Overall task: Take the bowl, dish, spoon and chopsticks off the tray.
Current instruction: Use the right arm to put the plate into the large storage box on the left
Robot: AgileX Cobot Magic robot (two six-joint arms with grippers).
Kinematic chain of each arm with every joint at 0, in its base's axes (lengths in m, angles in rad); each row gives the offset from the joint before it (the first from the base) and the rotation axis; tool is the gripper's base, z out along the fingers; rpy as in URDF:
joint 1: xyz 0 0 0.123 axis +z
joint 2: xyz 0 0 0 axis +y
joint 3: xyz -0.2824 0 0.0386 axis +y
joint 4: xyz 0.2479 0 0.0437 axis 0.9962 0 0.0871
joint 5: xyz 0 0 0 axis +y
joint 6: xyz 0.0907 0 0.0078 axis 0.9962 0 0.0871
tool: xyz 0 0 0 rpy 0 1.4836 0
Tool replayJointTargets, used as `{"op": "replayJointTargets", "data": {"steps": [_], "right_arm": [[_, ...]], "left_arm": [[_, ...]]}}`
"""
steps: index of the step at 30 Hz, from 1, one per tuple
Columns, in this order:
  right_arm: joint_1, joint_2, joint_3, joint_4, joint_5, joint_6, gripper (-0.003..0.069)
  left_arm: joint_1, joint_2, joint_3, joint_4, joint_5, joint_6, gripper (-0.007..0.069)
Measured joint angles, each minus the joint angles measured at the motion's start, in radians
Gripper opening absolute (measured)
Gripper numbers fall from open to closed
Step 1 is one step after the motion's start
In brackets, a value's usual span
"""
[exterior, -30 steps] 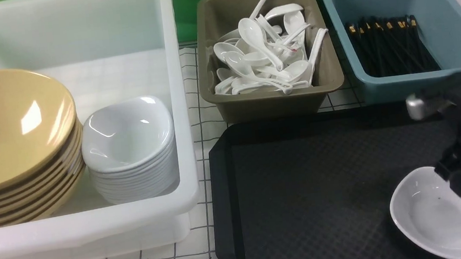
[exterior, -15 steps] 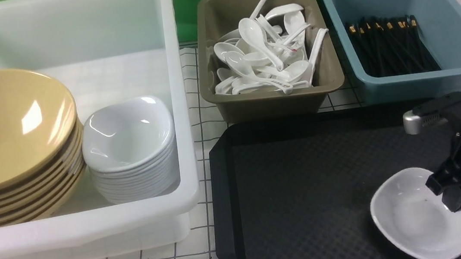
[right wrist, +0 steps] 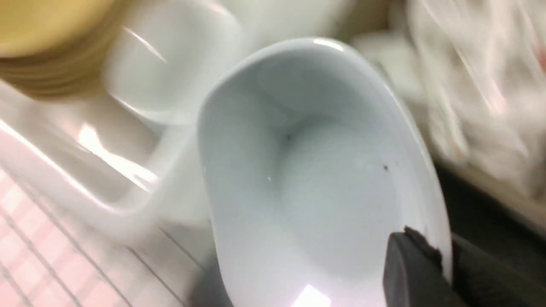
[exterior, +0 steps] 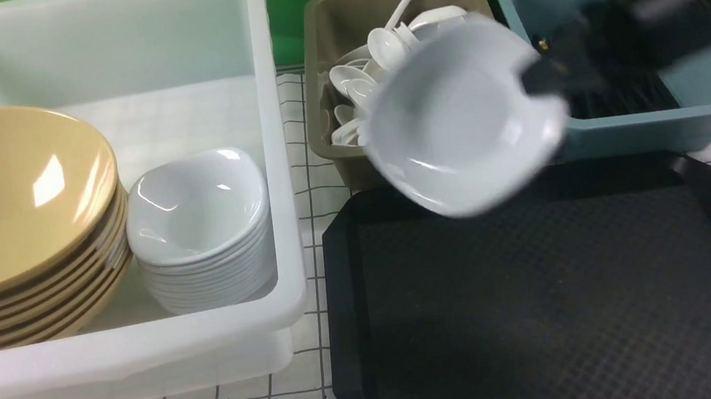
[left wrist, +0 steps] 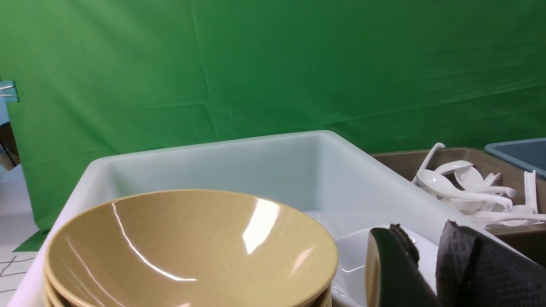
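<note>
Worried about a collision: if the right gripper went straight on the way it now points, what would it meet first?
Likely the white tub, near its stack of white dishes: the right gripper, shut on the dish, points that way. Blur leaves depth uncertain.

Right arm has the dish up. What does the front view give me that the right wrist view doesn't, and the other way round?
Front view only: the white dish hangs tilted in the air near the far edge of the tray, in front of the olive tub. No other item shows on the tray. The blue tub holds chopsticks.
Right wrist view only: a finger on the dish's rim, and small dark specks inside it.
Both: the right gripper shut on the dish, the yellow bowl stack, the stacked white dishes, the spoons.
</note>
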Motion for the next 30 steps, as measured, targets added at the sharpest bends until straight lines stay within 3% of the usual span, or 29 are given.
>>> {"op": "replayJointTargets", "data": {"steps": [5,12,18,22,27,30], "right_arm": [[0.183,0.269,-0.285,-0.074,0.001,0.141,0.0080],[0.277,0.560,-0.560,-0.205,0.019,0.321,0.0100],[0.294,0.676,-0.734,-0.241,0.104,0.356,0.0272],[0.291,0.637,-0.788,-0.282,0.204,0.299,0.0361],[0.290,0.508,-0.775,-0.435,0.351,0.238,0.0298],[0.286,0.326,-0.656,-0.521,0.373,0.216,0.0144]], "left_arm": [[0.000,0.000,0.000,0.000,0.000,0.000,0.0121],[0.000,0.000,0.000,0.000,0.001,0.000,0.0121],[0.000,0.000,0.000,0.000,0.065,0.000,0.0121],[0.000,0.000,0.000,-0.006,0.199,-0.005,0.0121],[0.000,0.000,0.002,-0.023,0.308,-0.005,0.0121],[0.000,0.000,0.005,-0.027,0.321,-0.005,0.0121]]}}
